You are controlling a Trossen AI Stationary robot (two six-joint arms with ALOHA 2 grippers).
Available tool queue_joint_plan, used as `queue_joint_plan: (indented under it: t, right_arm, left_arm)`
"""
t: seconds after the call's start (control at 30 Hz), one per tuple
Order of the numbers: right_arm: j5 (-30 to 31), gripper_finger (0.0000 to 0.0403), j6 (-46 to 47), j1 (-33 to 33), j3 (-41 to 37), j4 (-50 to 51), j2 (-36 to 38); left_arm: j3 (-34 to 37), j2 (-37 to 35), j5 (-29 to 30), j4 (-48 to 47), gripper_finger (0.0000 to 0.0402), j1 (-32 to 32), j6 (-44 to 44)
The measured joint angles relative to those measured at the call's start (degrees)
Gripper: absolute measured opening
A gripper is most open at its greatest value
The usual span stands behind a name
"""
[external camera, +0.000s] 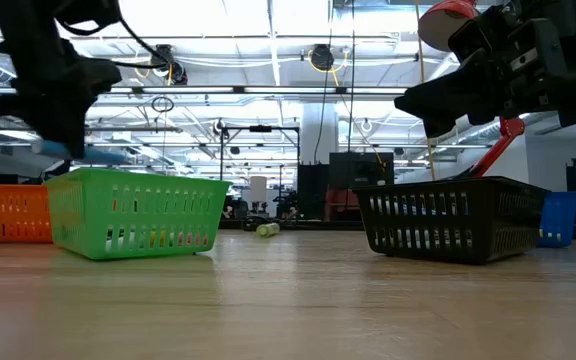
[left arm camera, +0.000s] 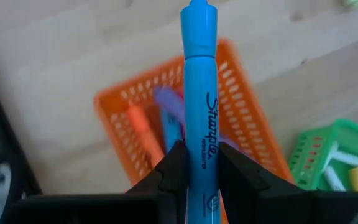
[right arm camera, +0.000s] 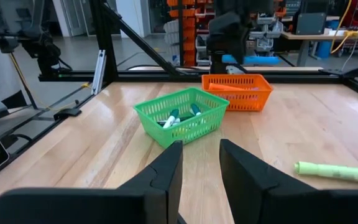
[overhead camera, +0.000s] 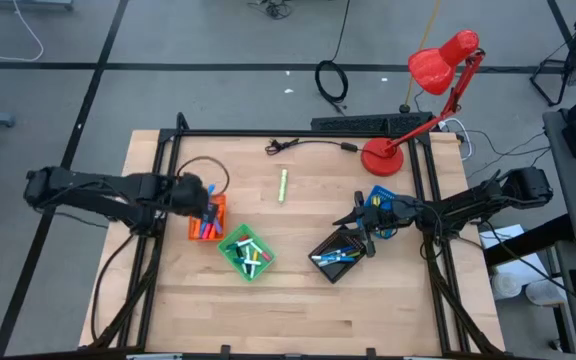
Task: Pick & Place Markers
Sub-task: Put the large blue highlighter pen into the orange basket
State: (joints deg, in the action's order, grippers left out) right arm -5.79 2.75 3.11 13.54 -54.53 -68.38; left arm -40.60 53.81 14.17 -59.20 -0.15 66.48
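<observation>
My left gripper (overhead camera: 200, 196) hangs over the orange tray (overhead camera: 208, 220), shut on a light-blue marker (left arm camera: 201, 93). The orange tray (left arm camera: 166, 124) holds orange, blue and purple markers. The green tray (overhead camera: 246, 252) beside it holds several markers. A yellow-green marker (overhead camera: 282, 185) lies flat on the table further back. My right gripper (overhead camera: 360, 215) stands between the black tray (overhead camera: 340, 255) and the blue tray (overhead camera: 380, 200). Its fingers (right arm camera: 166, 171) stand apart with nothing between them. My left gripper pinches the light-blue marker's barrel (left arm camera: 201, 158), near one end, between its two fingers. The fingers (left arm camera: 173, 171) come steeply from above. The long free part with the cap end (left arm camera: 197, 15) sticks out past them. The marker hangs clear above the orange tray.
A red desk lamp (overhead camera: 438, 75) stands at the table's far right corner. A thin black cable (overhead camera: 313, 145) lies along the far edge. Black frame rails run along both sides. Bare wood lies toward the table's near edge (overhead camera: 298, 320).
</observation>
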Motion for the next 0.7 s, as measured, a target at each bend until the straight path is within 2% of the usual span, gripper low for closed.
queue_joint_plan:
  t: [0.1, 0.23, 0.5, 0.7]
  right_arm:
    - [-0.01, 0.0093, -0.01, 0.0, 0.0, 0.01, 0.0]
    - [-0.01, 0.0093, 0.01, 0.0, 0.0, -0.01, 0.0]
    - [0.01, 0.0093, 0.01, 0.0, 0.0, -0.01, 0.0]
    - [-0.01, 0.0093, 0.01, 0.0, 0.0, -0.01, 0.0]
  left_arm:
    - [0.0, 1.88, 1.56, -0.93, 0.0075, -5.04, 6.37]
    - [0.0, 5.05, 2.93, -0.78, 0.0081, -8.59, 10.29]
    - [0.0, 10.57, 2.6, -0.72, 0.0084, -9.02, 11.72]
    - [0.0, 11.42, 3.16, -0.76, 0.0085, -8.94, 11.36]
